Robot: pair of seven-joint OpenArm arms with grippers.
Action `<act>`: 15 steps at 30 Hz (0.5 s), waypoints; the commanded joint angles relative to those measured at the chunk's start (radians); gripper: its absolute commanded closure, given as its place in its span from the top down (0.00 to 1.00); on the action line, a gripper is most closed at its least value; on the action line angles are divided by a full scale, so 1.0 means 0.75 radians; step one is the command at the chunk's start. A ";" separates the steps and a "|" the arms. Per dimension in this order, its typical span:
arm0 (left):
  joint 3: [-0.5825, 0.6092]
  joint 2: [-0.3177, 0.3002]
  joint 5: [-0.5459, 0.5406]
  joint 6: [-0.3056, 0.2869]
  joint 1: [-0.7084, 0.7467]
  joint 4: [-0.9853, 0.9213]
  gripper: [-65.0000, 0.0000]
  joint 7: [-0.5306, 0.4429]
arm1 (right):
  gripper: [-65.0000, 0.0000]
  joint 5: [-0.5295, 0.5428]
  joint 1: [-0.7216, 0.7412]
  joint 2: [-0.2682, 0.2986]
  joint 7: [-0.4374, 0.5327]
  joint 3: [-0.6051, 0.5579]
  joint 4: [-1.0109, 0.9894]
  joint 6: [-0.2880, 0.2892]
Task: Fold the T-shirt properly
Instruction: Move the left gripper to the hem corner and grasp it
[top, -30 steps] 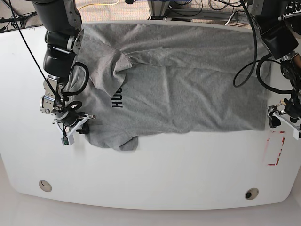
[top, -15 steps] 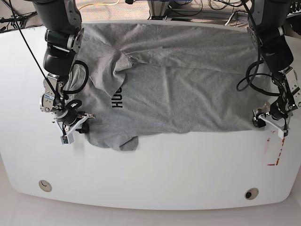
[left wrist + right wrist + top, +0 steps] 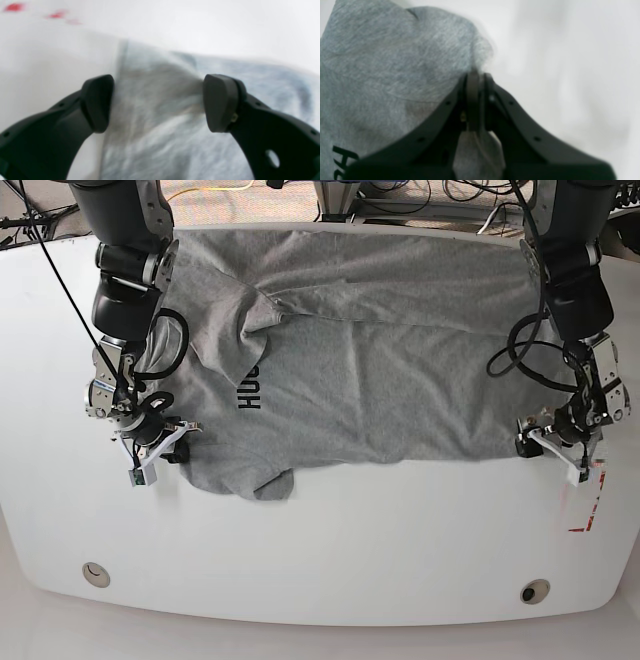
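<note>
On my screen the T-shirt (image 3: 380, 370) lies spread across the far half of the white table (image 3: 330, 550), its bottom hem toward the right of the base view and its collar end toward the left, where the black lettering (image 3: 250, 387) runs sideways on the chest. A fold of cloth lies doubled over near the shirt's upper left, and a sleeve (image 3: 262, 482) bunches at the shirt's near left corner.

I see the right gripper (image 3: 158, 452) at the shirt's near left edge, beside that sleeve. My right wrist view shows its jaws pinched together with a thin ridge of grey cloth (image 3: 473, 75) caught between them, and more fabric shows just behind the jaws; the start of the lettering (image 3: 343, 160) sits at the lower left of that view.

The left gripper (image 3: 557, 448) sits at the shirt's near right corner, right at the hem. From the left wrist camera I see its two black pads (image 3: 96, 102) standing wide apart, the grey hem corner (image 3: 155, 105) lying between them. One pad sits over bare table just beside the shirt's edge, the other over the cloth. The view is blurred, and I cannot tell whether the pads touch the fabric.

A red-marked rectangle (image 3: 588, 505) on the table lies just beyond the shirt's near right corner, beside the left gripper.
</note>
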 commanded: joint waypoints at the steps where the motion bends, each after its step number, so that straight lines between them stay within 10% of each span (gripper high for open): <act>1: 0.027 -0.029 -0.013 -0.007 -0.046 0.020 0.80 -0.034 | 0.00 -0.016 0.024 0.017 -0.022 0.001 0.016 0.004; 6: 0.107 -0.025 -0.018 -0.009 -0.042 0.020 0.75 -0.083 | 0.00 -0.014 0.022 0.017 -0.022 0.003 0.018 0.004; 15: 0.138 -0.029 -0.013 -0.009 -0.040 0.020 0.23 -0.108 | 0.00 -0.012 -0.014 0.019 -0.022 0.005 0.076 0.004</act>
